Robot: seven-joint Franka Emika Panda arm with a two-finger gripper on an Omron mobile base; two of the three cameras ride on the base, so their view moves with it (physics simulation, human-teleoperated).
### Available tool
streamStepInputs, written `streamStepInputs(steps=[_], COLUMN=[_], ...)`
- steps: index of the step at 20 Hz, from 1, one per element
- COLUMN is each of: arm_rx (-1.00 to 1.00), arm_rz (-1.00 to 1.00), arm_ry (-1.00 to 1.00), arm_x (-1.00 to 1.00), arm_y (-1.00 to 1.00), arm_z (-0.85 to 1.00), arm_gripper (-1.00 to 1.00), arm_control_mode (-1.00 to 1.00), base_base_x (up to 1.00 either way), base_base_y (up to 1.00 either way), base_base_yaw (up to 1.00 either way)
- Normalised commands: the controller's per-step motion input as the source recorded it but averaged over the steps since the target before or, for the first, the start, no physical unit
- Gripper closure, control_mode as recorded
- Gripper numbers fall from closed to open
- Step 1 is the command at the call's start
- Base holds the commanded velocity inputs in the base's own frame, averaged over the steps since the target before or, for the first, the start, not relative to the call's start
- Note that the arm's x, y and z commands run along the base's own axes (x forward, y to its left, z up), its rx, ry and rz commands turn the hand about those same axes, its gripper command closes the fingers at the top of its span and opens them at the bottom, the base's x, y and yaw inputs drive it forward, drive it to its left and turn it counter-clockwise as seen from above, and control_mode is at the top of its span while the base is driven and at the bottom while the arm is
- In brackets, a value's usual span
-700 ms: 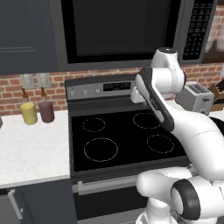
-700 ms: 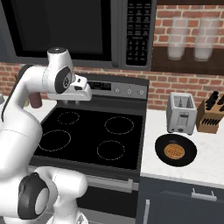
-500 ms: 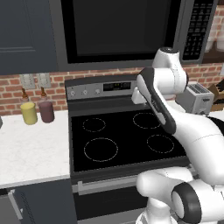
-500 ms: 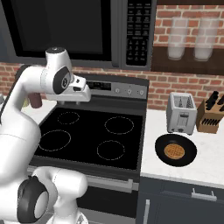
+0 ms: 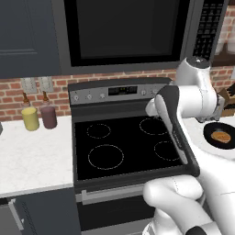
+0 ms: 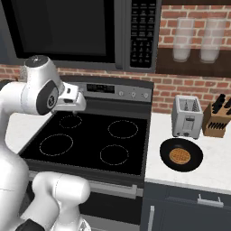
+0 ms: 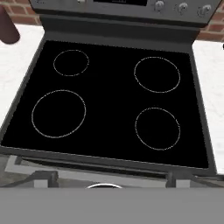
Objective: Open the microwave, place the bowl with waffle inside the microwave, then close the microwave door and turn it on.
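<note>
The gripper [image 6: 74,100] hangs high above the near front edge of the stove [image 6: 94,140], well back from the knob panel [image 5: 117,92], with its fingers spread wide and nothing between them. It looks down onto the black cooktop, so it is turned away from what the job needs first.

That first thing is the microwave [image 5: 133,34], and it sits ahead of the hand and higher up, over the range. Its door [image 6: 61,27] is shut, a wide panel whose long side runs left to right, with the keypad [image 6: 142,31] in a strip at its right end. I cannot make out a handle on it from here. My guess is the hand has to rise and tip up toward the door before anything else can happen.

The bowl with waffle [image 6: 181,155] rests on the counter to the right of the stove, just in front of the toaster [image 6: 187,116] and well apart from the hand.

From the right side the bowl, toaster and knife block [image 6: 217,119] all show plainly; from the left the bowl [image 5: 220,136] peeks past the arm, and there you get the yellow jar [image 5: 30,117] and maroon jar [image 5: 48,115] on the left counter instead. The hand's own camera gives the four burner rings [image 7: 59,113].
</note>
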Motion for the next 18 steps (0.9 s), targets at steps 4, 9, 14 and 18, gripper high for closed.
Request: streamStepInputs(steps=[4, 9, 14, 18], arm_rx=[0.0, 0.0, 0.0, 0.0], arm_rz=[0.0, 0.0, 0.0, 0.0], arm_ry=[-0.48, -0.3, -0.05, 0.01], arm_x=[-0.36, -0.14, 0.0, 0.1], arm_y=[-0.24, -0.33, -0.42, -0.35], arm_z=[0.57, 0.7, 0.75, 0.54], arm_gripper=[-1.0, -1.0, -1.0, -1.0], arm_control_mode=[-1.0, -1.0, -1.0, -1.0], base_base_x=[0.0, 0.0, 0.0, 0.0], base_base_y=[0.0, 0.0, 0.0, 0.0], base_base_yaw=[0.0, 0.0, 0.0, 0.0])
